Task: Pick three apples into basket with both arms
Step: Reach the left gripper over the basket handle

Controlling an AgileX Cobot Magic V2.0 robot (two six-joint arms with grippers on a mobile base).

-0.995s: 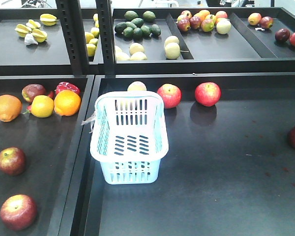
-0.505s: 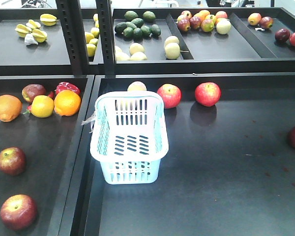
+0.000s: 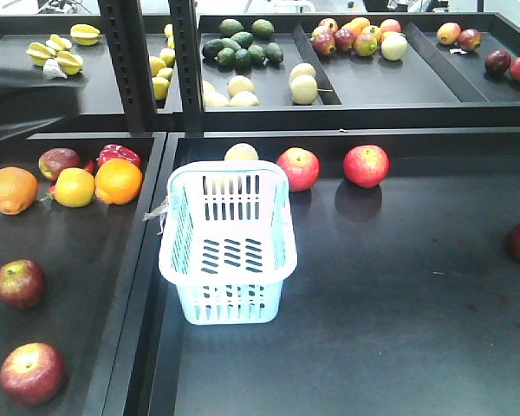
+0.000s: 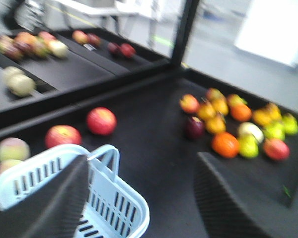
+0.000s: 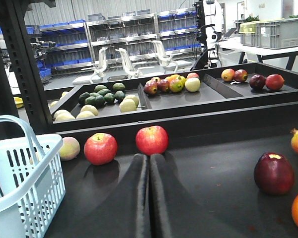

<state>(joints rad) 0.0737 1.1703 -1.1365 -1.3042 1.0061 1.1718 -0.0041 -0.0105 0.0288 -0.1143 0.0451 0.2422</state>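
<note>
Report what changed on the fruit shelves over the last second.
A dark, blurred shape, probably the left arm, has slid into the front view from the left edge, over the upper-left tray. Nothing was taken hold of or let go. The basket stayed empty and in place. The two red apples behind it and the two apples at the lower left have not moved.

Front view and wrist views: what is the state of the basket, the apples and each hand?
Basket: upright, empty.
Red apples: on the black tray, none in the basket.
Left hand: open, empty.
Right hand: shut, empty.
</note>
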